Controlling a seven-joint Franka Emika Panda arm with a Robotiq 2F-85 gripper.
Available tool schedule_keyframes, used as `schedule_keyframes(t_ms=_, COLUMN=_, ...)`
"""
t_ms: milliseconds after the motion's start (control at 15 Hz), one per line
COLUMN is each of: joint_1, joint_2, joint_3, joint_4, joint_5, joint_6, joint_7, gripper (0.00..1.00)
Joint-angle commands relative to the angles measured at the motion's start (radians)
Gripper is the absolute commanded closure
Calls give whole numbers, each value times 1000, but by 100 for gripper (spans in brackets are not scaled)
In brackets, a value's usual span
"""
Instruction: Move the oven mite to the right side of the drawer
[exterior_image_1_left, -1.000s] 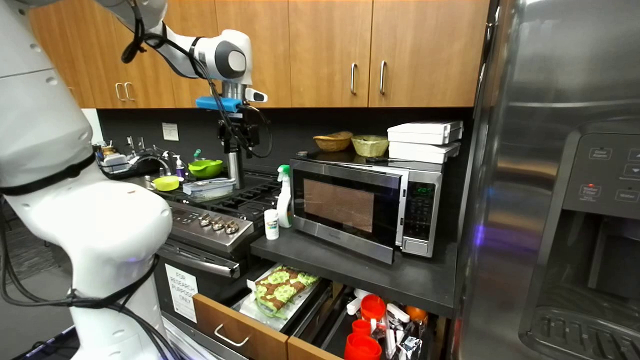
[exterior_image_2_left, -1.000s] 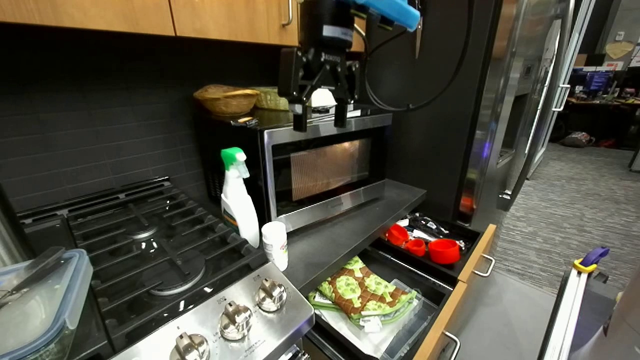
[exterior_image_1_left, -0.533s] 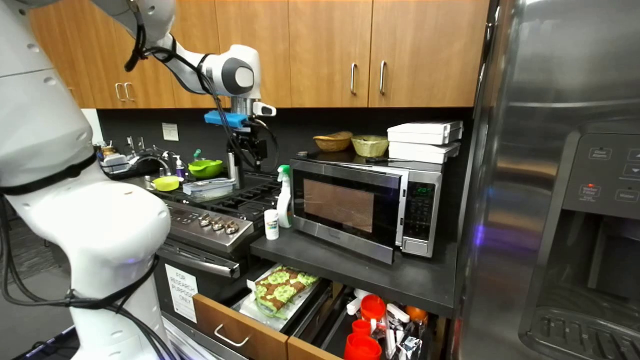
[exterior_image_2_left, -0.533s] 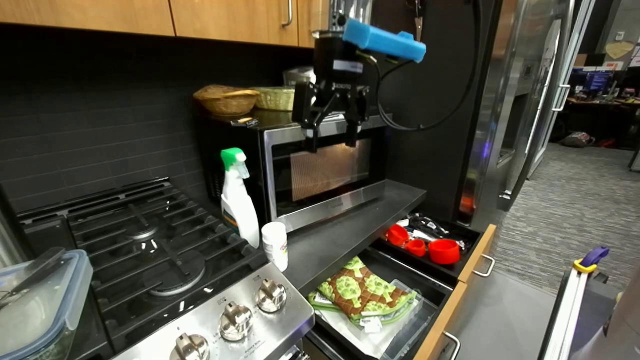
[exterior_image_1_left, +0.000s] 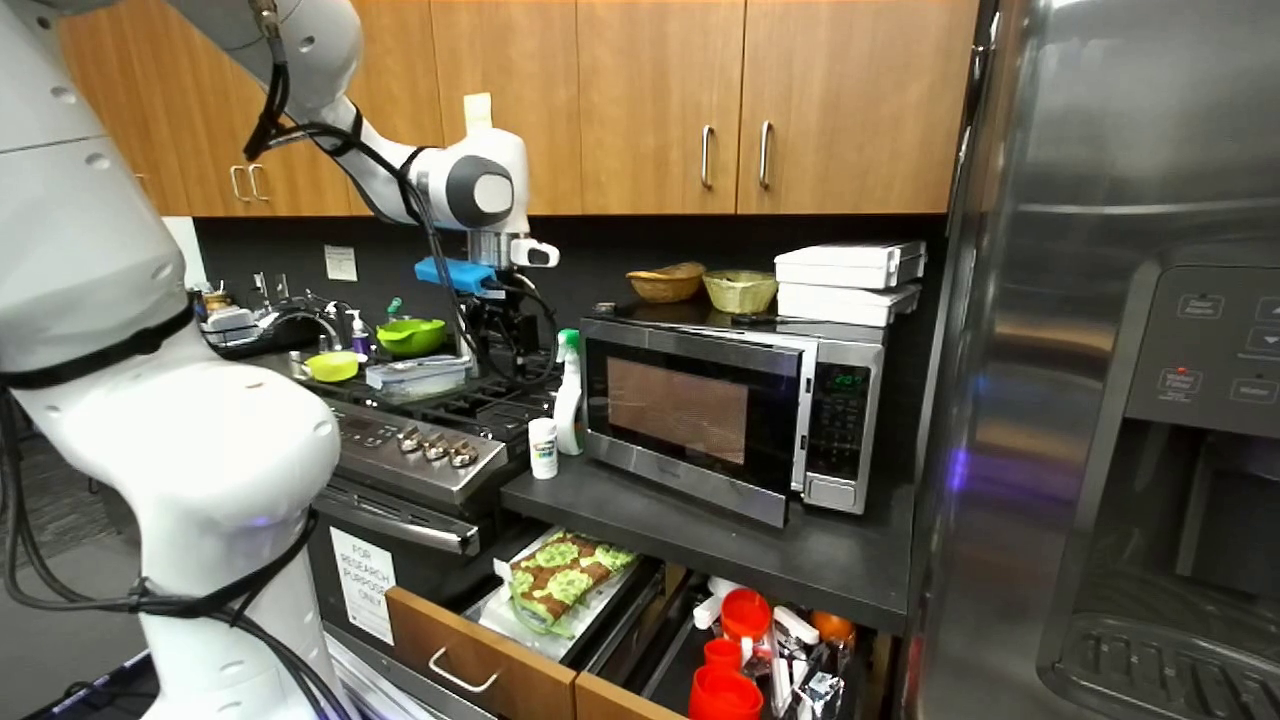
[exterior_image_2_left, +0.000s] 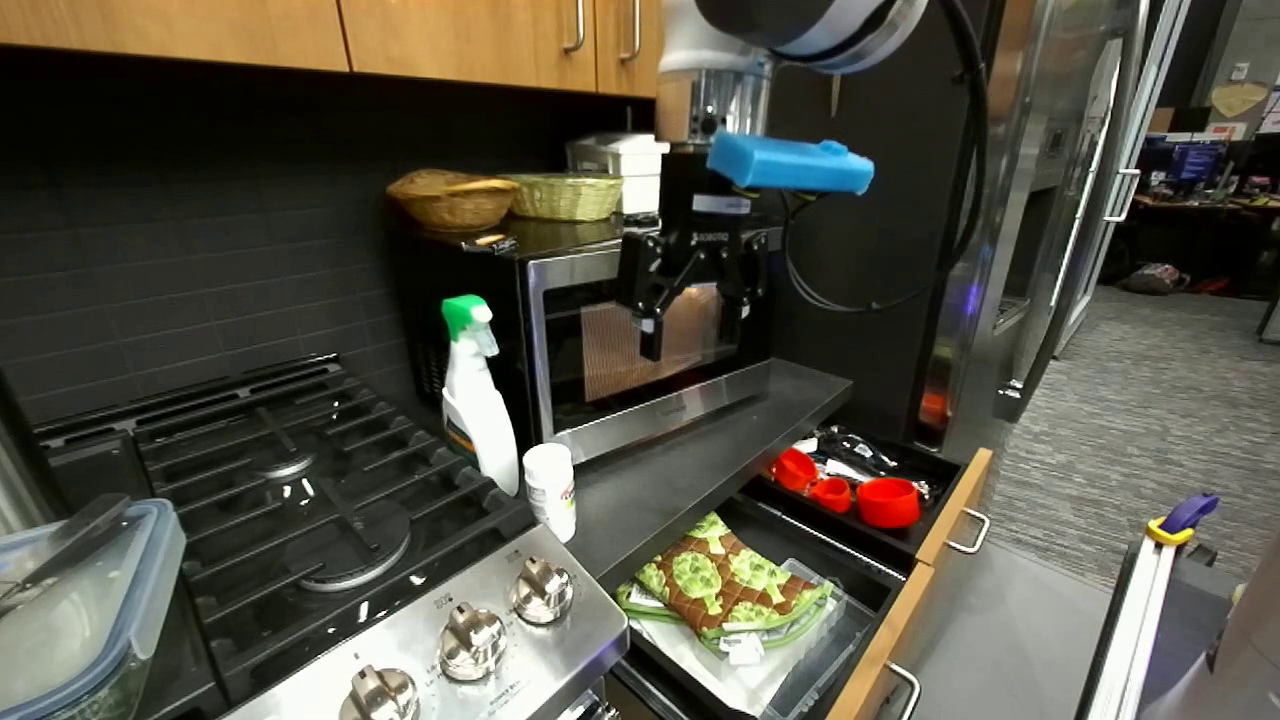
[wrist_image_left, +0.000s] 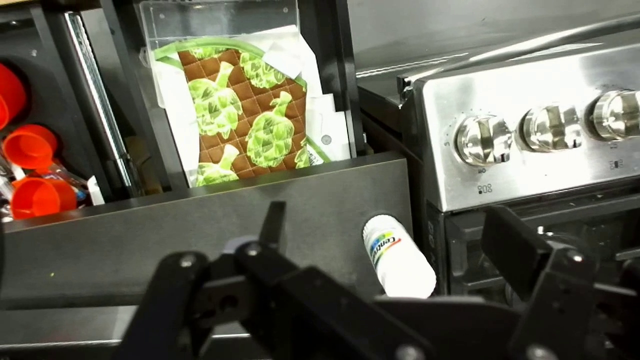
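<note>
Wrist view catches the artichoke-print oven mitt (wrist_image_left: 245, 115) lying in the open drawer (exterior_image_1_left: 520, 665), just beyond the front edge of the dark countertop (wrist_image_left: 325, 215) and near its corner by the gas range (exterior_image_2_left: 340, 530); that edge hides one end of it. I'd judge it light, soft and unbreakable, its quilted cloth more grippy than slick. Pinching up a fold near the middle, away from the countertop's edge, looks best (too deep a bite might bring the white sheet (exterior_image_2_left: 735, 685) along). In an exterior view the Robotiq gripper (exterior_image_2_left: 692, 335) hangs higher than the countertop, fingers spread well apart with nothing held; ROBOTIQ can be made out on its body. Lettering elsewhere: Centrum on the white bottle (wrist_image_left: 400, 257) near that same corner, and FOR RESEARCH PURPOSE ONLY on the range's paper sign (exterior_image_1_left: 363, 585). On the spray bottle (exterior_image_2_left: 482, 410) the label is too small to read.
</note>
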Motion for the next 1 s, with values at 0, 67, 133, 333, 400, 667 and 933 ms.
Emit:
schedule_keyframes(t_ms=0, joint_1=-9, joint_2=-9, joint_3=-18, joint_4=-59, joint_5=8, joint_6=57, joint_7=18, gripper=0)
schedule_keyframes(t_ms=67, joint_1=-11, joint_2=-8, joint_3=-23, joint_4=-74, joint_5=10, joint_6=73, joint_7=16, gripper=0)
schedule_keyframes(t_ms=133, joint_1=-15, joint_2=-5, joint_3=-28, joint_4=-89, joint_5=6, joint_6=93, joint_7=16, gripper=0)
schedule_keyframes(t_ms=333, joint_1=-24, joint_2=9, joint_3=-41, joint_4=-123, joint_5=2, joint_6=150, joint_7=7, gripper=0)
schedule_keyframes(t_ms=400, joint_1=-29, joint_2=12, joint_3=-43, joint_4=-133, joint_5=-2, joint_6=171, joint_7=14, gripper=0)
schedule_keyframes(t_ms=667, joint_1=-56, joint_2=34, joint_3=-52, joint_4=-167, joint_5=-17, joint_6=254, joint_7=40, gripper=0)
schedule_keyframes(t_ms=933, joint_1=-81, joint_2=70, joint_3=-58, joint_4=-191, joint_5=-26, joint_6=310, joint_7=78, gripper=0)
